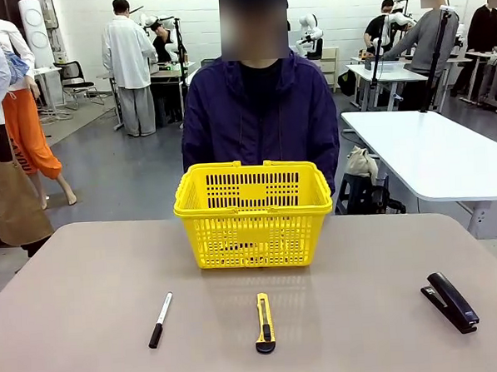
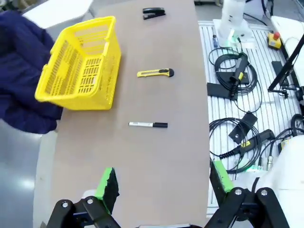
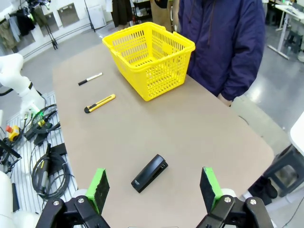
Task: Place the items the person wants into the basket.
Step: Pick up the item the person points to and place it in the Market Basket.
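The marker lay flat on the table, left of the knife, apart from the basket. Light, stiff and round, it would likely roll, so mid-barrel looked the best hold. The left gripper and right gripper hung spread, empty.

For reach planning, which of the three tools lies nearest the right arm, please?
The black stapler, lying on the robot's right side; the knife and marker lie farther left.

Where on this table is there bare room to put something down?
Bare table left of the marker, the wide gap between utility knife and stapler, and both sides of the basket. Tightest: marker to utility knife.
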`<control>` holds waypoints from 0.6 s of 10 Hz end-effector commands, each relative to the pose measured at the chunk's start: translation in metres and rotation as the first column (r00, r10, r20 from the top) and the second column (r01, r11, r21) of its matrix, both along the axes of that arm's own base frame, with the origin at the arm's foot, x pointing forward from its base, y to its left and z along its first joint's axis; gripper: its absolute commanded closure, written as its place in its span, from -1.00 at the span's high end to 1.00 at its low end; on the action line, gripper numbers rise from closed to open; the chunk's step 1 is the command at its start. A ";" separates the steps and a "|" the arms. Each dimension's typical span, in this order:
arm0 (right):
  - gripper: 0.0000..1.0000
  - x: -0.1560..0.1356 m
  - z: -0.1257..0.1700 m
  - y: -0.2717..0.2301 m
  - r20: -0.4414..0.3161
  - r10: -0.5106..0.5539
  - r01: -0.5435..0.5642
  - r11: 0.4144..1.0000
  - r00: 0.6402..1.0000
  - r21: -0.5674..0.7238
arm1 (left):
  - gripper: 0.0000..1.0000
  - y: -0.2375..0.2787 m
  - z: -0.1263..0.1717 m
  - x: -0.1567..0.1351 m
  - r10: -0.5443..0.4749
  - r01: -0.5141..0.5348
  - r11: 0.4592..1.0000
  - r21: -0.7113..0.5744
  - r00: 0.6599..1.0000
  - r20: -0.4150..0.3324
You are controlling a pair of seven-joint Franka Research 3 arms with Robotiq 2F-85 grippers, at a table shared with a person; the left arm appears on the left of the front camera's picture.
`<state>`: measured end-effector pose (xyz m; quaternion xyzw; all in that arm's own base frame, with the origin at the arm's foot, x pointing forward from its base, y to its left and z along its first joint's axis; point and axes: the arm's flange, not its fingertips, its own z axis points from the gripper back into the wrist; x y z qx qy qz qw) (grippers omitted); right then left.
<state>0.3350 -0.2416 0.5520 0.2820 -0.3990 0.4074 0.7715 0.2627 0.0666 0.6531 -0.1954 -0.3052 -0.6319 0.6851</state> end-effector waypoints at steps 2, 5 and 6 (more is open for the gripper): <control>1.00 0.002 0.001 0.000 0.034 0.004 -0.005 1.000 0.999 0.029 | 1.00 0.053 -0.039 -0.002 0.144 -0.145 0.989 -0.040 0.989 -0.017; 1.00 0.002 0.001 0.000 0.034 0.004 -0.005 1.000 0.999 0.029 | 1.00 0.090 -0.057 -0.022 0.252 -0.256 0.965 -0.060 0.966 -0.057; 1.00 0.002 0.001 0.000 0.034 0.004 -0.005 1.000 0.999 0.029 | 1.00 0.094 -0.057 -0.021 0.261 -0.265 0.962 -0.065 0.963 -0.058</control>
